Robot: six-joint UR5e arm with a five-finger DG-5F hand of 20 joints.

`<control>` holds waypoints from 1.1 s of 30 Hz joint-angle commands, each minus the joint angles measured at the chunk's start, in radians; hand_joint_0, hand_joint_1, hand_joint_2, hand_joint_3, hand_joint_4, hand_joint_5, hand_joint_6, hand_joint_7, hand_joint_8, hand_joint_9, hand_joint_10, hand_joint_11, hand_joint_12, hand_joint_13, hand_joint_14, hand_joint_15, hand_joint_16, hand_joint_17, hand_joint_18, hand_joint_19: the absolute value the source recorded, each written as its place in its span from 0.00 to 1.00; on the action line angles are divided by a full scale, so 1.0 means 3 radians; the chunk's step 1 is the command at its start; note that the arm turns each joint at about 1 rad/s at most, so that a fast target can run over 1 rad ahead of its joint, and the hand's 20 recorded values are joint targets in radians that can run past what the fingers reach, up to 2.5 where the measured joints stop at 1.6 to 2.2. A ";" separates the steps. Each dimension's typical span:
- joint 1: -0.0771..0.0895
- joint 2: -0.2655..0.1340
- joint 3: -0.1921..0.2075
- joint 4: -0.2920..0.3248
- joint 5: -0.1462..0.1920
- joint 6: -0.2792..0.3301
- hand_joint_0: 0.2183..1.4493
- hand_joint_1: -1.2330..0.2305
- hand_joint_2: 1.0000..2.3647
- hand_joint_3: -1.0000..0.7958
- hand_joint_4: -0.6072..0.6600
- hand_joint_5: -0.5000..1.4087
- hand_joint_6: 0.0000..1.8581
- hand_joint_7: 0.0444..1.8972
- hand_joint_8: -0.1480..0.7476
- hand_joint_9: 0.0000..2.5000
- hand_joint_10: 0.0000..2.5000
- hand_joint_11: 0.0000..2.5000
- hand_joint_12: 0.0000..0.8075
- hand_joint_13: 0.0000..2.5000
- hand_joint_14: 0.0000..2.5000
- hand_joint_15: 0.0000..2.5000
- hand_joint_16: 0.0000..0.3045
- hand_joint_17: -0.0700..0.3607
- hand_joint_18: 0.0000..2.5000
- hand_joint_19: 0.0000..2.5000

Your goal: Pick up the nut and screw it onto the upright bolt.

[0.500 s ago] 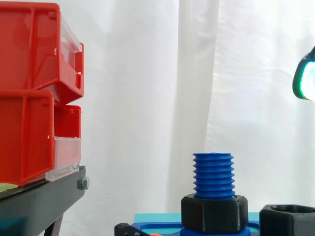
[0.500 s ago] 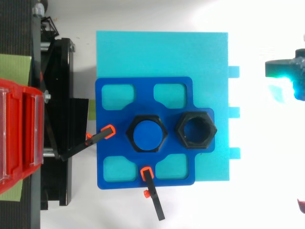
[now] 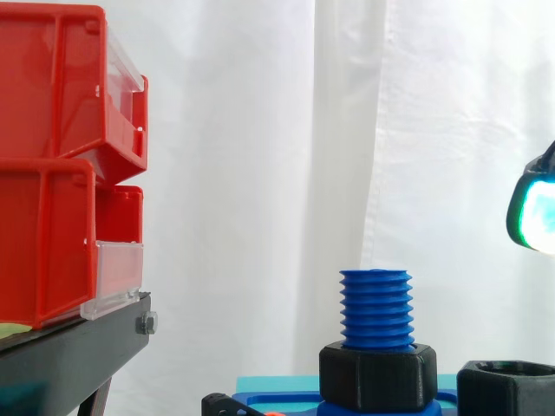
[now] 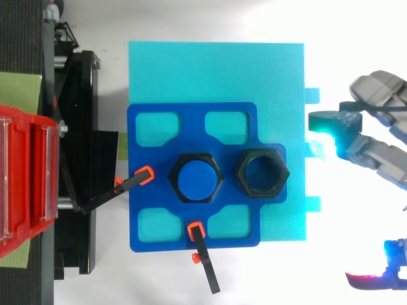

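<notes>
I see red bins (image 3: 52, 165) stacked on a black stand (image 3: 69, 355) at left, white curtain (image 3: 260, 173) behind. Cyan board (image 4: 216, 70) carries a blue cut-out plate (image 4: 191, 121). Two orange-tipped clamps (image 4: 205, 257) grip its left and lower edges.

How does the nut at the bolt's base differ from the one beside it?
The base nut rings the blue bolt, so its hole is filled; the loose nut has an open hole. The loose nut lies nearer the hand; the base nut lies farther off. Both are black hexagons of like size, flat on the blue plate.
</notes>
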 commanded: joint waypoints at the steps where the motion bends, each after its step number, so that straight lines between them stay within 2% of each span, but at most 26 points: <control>1: 0.0009 -0.0075 0.0001 0.0154 0.0046 0.0006 0.09 0.40 0.00 0.28 0.67 0.12 0.27 0.35 0.53 0.09 0.00 0.00 0.61 0.13 0.00 0.00 0.23 0.54 0.07 0.00; 2: 0.0009 -0.0095 0.0001 0.0205 0.0087 0.0006 0.09 0.40 0.00 0.28 0.67 0.12 0.27 0.35 0.53 0.09 0.00 0.00 0.61 0.13 0.00 0.00 0.24 0.54 0.07 0.00; 8: 0.0014 -0.0254 -0.0004 0.0374 0.0159 0.0016 0.09 0.41 0.00 0.28 0.68 0.12 0.27 0.35 0.53 0.09 0.00 0.00 0.61 0.13 0.00 0.00 0.24 0.54 0.06 0.00; 13: 0.0004 -0.0285 -0.0004 0.0512 0.0169 0.0021 0.09 0.42 0.00 0.28 0.67 0.12 0.27 0.35 0.53 0.09 0.00 0.00 0.61 0.13 0.00 0.00 0.24 0.54 0.06 0.00; 17: -0.0017 -0.0285 -0.0004 0.0527 0.0174 0.0016 0.09 0.44 0.00 0.28 0.67 0.12 0.27 0.35 0.54 0.09 0.00 0.00 0.61 0.13 0.00 0.00 0.24 0.54 0.06 0.00; 22: -0.0017 -0.0295 -0.0004 0.0578 0.0184 0.0011 0.09 0.45 0.00 0.28 0.68 0.13 0.27 0.35 0.54 0.09 0.00 0.00 0.61 0.13 0.00 0.00 0.24 0.54 0.06 0.00; 23: -0.0017 -0.0356 0.0001 0.0588 0.0190 0.0021 0.09 0.45 0.00 0.28 0.68 0.13 0.27 0.36 0.54 0.09 0.00 0.00 0.61 0.13 0.00 0.00 0.24 0.54 0.06 0.00; 25: -0.0017 -0.0372 -0.0004 0.0583 0.0205 0.0021 0.09 0.45 0.00 0.28 0.68 0.13 0.27 0.36 0.54 0.09 0.00 0.00 0.61 0.14 0.00 0.00 0.24 0.54 0.07 0.00; 27: -0.0032 -0.0453 0.0001 0.0619 0.0200 0.0052 0.09 0.45 0.00 0.28 0.68 0.13 0.27 0.36 0.54 0.09 0.00 0.00 0.61 0.14 0.00 0.00 0.24 0.54 0.07 0.00; 33: -0.0042 -0.0453 0.0001 0.0721 0.0205 0.0057 0.10 0.46 0.00 0.28 0.68 0.13 0.27 0.36 0.54 0.09 0.00 0.00 0.61 0.14 0.00 0.00 0.23 0.54 0.07 0.00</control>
